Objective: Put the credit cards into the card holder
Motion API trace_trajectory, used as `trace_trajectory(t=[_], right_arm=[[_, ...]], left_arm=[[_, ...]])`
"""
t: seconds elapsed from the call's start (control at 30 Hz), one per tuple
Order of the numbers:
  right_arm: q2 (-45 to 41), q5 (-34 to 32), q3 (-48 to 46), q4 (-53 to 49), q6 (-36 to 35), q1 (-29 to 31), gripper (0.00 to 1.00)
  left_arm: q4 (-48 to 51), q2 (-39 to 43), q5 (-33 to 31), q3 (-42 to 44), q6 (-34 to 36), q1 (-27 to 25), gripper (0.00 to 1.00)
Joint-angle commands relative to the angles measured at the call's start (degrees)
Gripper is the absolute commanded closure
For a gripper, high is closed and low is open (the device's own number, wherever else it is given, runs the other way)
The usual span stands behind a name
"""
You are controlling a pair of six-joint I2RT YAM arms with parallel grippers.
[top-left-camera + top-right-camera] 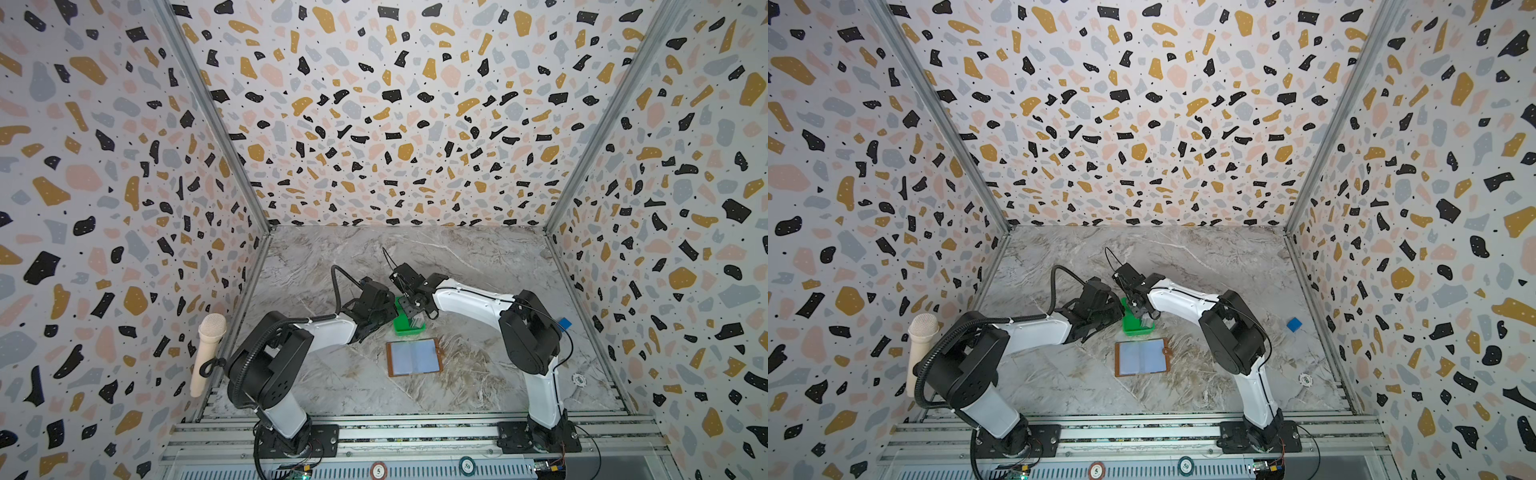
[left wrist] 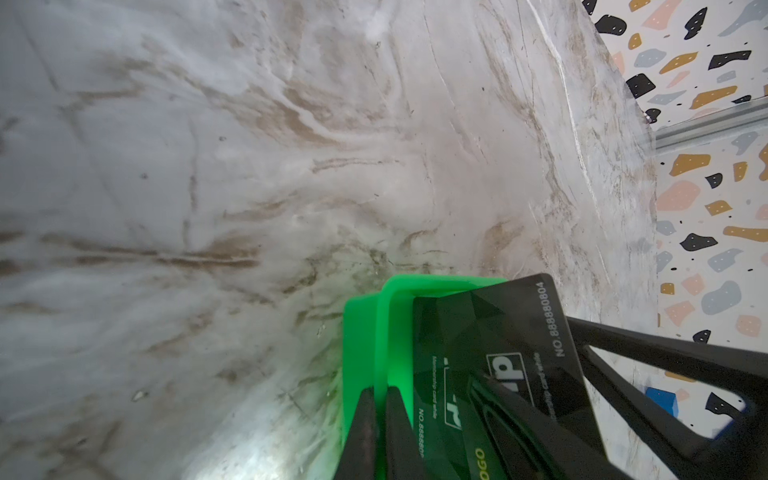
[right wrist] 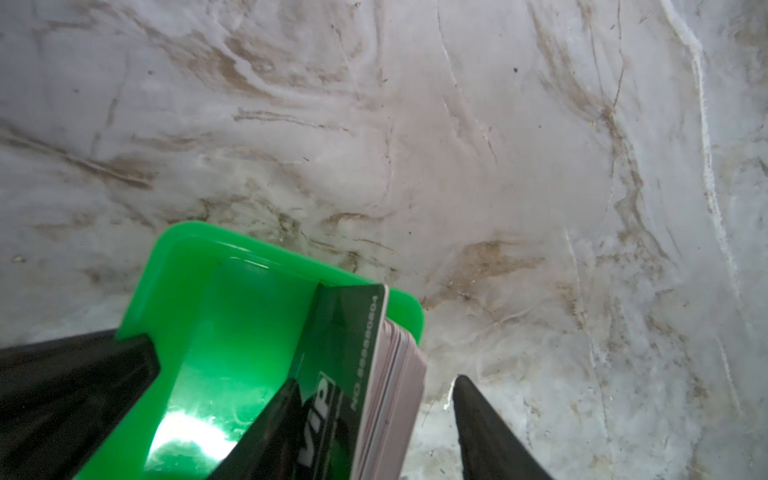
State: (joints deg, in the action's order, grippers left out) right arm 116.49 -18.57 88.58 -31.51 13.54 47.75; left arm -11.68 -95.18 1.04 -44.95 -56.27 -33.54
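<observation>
The credit cards (image 3: 390, 365) stand on edge as a stack at one side of a small green tray (image 3: 208, 291), a black card (image 2: 490, 353) facing outward. My right gripper (image 3: 374, 386) straddles the stack from above, open: one finger (image 3: 282, 415) lies against the black card, the other finger (image 3: 478, 415) stands a gap away. My left gripper (image 2: 379, 390) is shut on the tray's wall (image 2: 361, 332). The card holder (image 1: 413, 357) (image 1: 1142, 357) lies open and flat in front of the tray, its bluish sleeves facing up.
A blue cube (image 1: 564, 322) and a white poker chip (image 1: 578, 379) lie at the right by the right arm. A microphone (image 1: 208, 353) leans on the left wall. Two chips (image 1: 378, 471) (image 1: 467, 464) sit on the front rail.
</observation>
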Motion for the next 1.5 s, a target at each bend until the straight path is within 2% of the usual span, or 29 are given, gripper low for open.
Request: trace_trajectory(t=[0.0,0.07,0.2,0.3,0.37,0.47,0.73,0.87,0.97,1.3,1.47], right_arm=[[-3.8,-1.0,1.2,-1.7,-0.4,0.1,0.42],[-4.4,0.3,0.9,-1.6,-0.3,0.2,0.4],[-5.9,4.6,-1.1,0.4,0.6,-0.6,0.23],[-7.8,5.9,-2.6,1.9,1.1,-1.0,0.17],[-9.4,7.9,-3.5,2.8,1.6,-1.4,0.17],[-12.6,10.7,-6.1,4.8,2.7,-2.4,0.18],[-20.6,14.2,-14.3,8.5,4.6,-4.1,0.22],[-24.0,18.5,-19.0,12.3,5.6,-5.6,0.23],[-25.2,18.9,-20.4,12.9,5.8,-6.3,0.23],[-26.2,18.9,-21.5,12.9,5.5,-6.9,0.24],[-26.5,18.9,-21.6,13.0,5.6,-7.1,0.24]], left_arm=[[-4.1,0.0,0.5,-0.9,-0.6,0.1,1.0],[-4.7,-0.2,0.7,-0.8,-0.9,0.1,1.0],[-5.2,-0.4,1.7,-0.8,-1.1,0.1,1.0],[-6.8,0.4,2.4,0.1,-1.6,0.0,1.0],[-7.9,1.6,2.8,0.8,-1.6,0.0,0.88],[-9.5,4.6,3.0,1.8,-1.3,0.0,0.8],[-6.1,10.1,2.5,3.1,3.6,1.3,0.76],[-10.1,7.1,8.3,4.5,5.2,3.6,0.74],[-11.4,5.1,10.5,4.2,8.4,3.9,0.72],[-11.5,-1.2,8.8,3.5,9.5,4.3,0.71],[-11.8,-2.9,7.9,3.1,9.0,4.4,0.77]])
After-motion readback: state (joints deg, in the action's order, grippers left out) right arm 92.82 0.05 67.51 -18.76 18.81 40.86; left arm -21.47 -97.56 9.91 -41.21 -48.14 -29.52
